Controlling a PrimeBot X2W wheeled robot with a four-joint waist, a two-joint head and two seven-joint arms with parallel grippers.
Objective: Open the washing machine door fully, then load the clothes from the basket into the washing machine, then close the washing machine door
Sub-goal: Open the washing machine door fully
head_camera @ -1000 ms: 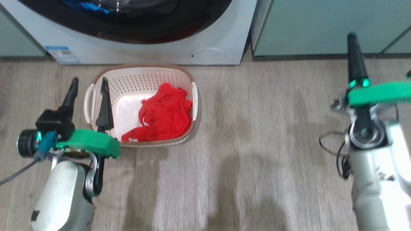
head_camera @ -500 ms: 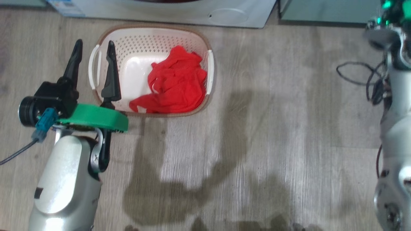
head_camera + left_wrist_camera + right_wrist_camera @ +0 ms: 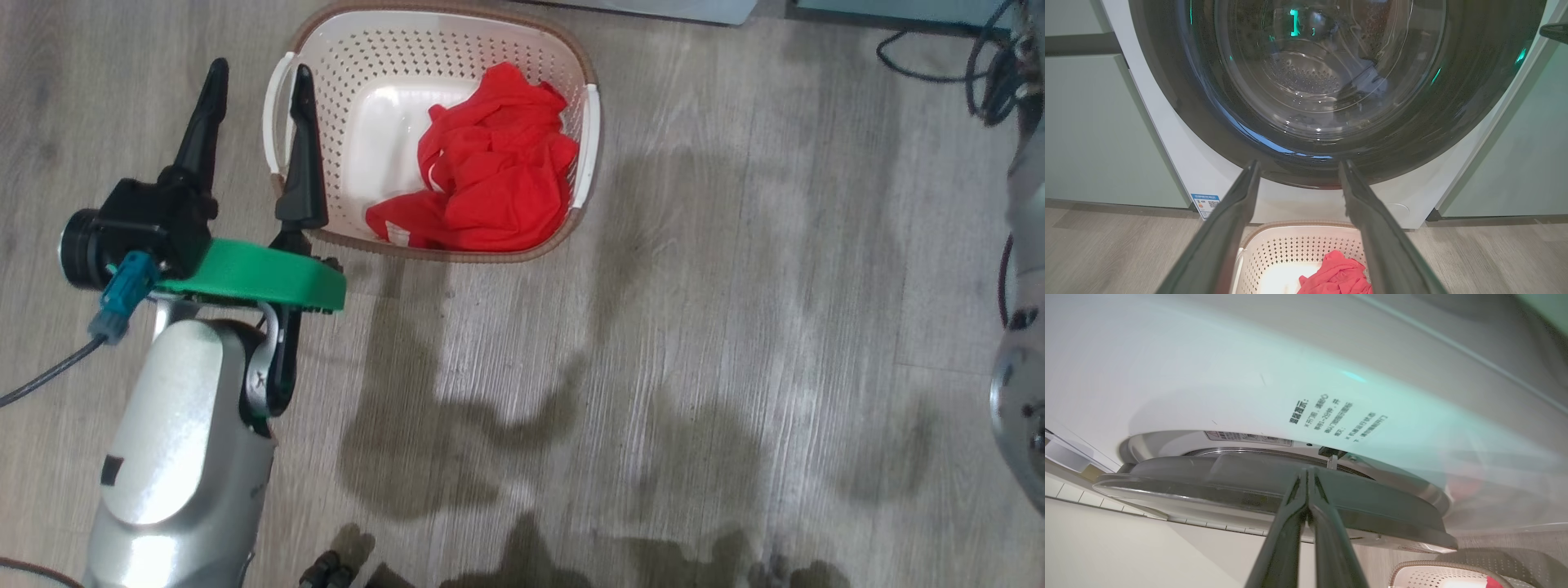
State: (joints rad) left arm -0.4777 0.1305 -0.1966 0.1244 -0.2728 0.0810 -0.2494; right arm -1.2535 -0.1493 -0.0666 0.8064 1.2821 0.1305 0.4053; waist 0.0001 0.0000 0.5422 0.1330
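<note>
Head view: left gripper [image 3: 261, 72] jaws spread wide, holding nothing. One finger overlaps the left handle of the basket [image 3: 457, 249]. Basket stands on the wood floor [image 3: 735, 286]. The clothes [image 3: 498, 171], a crumpled red heap, fill its right half.

Left wrist view: spread fingers frame the washing machine door [image 3: 1314, 73], glossy black rim, clear glass. Basket lies below it, just before the washing machine [image 3: 1175, 139].

Right wrist view: right gripper [image 3: 1307, 470] fingers pressed together, tips at the door's rim, door seen edge-on. Contact cannot be told.
</note>
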